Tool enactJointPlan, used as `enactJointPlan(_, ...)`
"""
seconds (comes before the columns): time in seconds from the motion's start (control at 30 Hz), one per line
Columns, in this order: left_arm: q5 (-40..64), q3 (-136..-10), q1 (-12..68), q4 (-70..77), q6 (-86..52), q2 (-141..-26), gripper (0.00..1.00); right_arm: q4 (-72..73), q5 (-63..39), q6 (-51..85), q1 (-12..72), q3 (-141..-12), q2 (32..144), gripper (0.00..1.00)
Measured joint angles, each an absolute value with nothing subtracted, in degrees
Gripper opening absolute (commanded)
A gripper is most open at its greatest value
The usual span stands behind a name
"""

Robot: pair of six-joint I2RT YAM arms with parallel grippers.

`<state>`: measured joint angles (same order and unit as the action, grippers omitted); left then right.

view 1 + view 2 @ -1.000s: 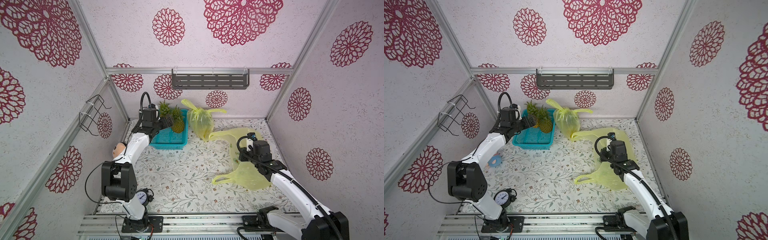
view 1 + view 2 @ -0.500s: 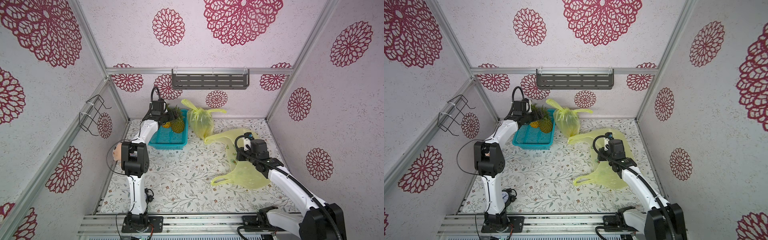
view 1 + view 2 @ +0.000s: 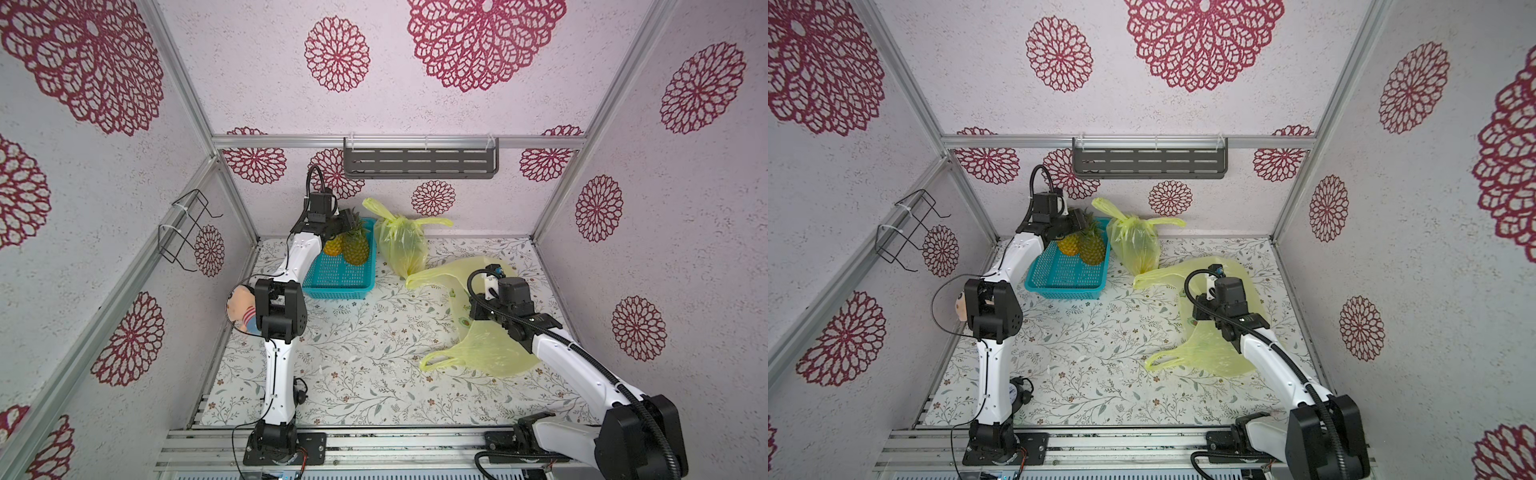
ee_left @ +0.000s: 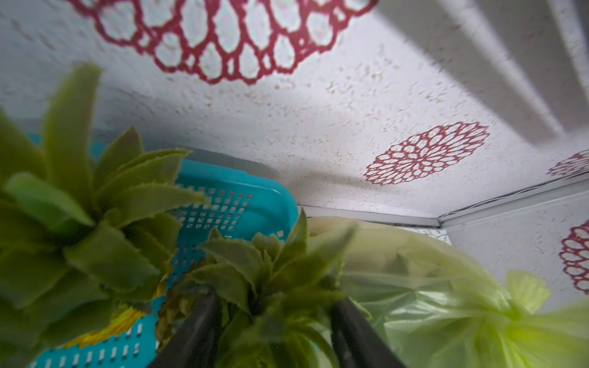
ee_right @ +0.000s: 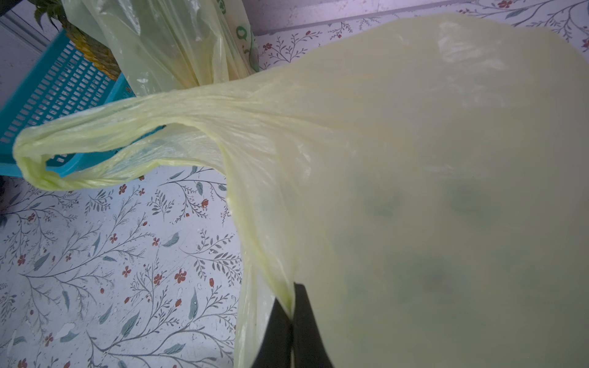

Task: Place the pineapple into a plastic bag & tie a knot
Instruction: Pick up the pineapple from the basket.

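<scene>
Two pineapples stand in a teal basket [image 3: 338,282] at the back left. My left gripper [image 3: 347,219] reaches over it, and its dark fingers [image 4: 204,321] are on either side of the leafy crown [image 4: 264,270] of the pineapple [image 3: 356,248] nearer the tied bag. In the left wrist view my left gripper [image 4: 274,318] is closing on that crown. The other pineapple [image 3: 332,246] stands beside it. My right gripper [image 5: 291,306] is shut on the rim of an empty yellow plastic bag [image 3: 482,349] lying at the right. One of its handle loops [image 5: 95,143] stretches toward the basket.
A tied yellow bag [image 3: 401,243] with something inside stands right of the basket against the back wall. A grey shelf [image 3: 419,162] hangs on the back wall and a wire rack [image 3: 187,228] on the left wall. A small gauge [image 3: 1017,390] lies near the left arm's base.
My left arm has lowered its elbow forward and swung its gripper over the basket, and the jaws are closing from wide open onto a pineapple crown. The right gripper and bag shifted slightly.
</scene>
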<state>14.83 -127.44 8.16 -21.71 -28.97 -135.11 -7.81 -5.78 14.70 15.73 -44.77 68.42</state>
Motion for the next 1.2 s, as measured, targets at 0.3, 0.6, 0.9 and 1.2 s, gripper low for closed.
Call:
enactJointPlan(0.3,15.2,-127.2,8.3,-21.6,-27.4,-134.6,0.00,-7.5,-5.3,16.1,15.7,-44.8,68.5,0.00)
enactJointPlan(0.6,12.3,-105.8,8.4,-19.3,-26.7,-116.4,0.00,-7.6,-3.7,19.1,15.4,-46.2,68.6,0.00)
enactJointPlan(0.9,9.7,-87.2,10.2,-15.9,-26.3,-88.0,0.00,-8.4,-6.5,21.2,15.3,-50.2,72.5,0.00)
enactJointPlan(1.2,16.7,-83.5,16.9,-16.6,-30.3,-78.9,0.00,-11.6,-13.0,23.3,15.2,-54.1,76.9,0.00)
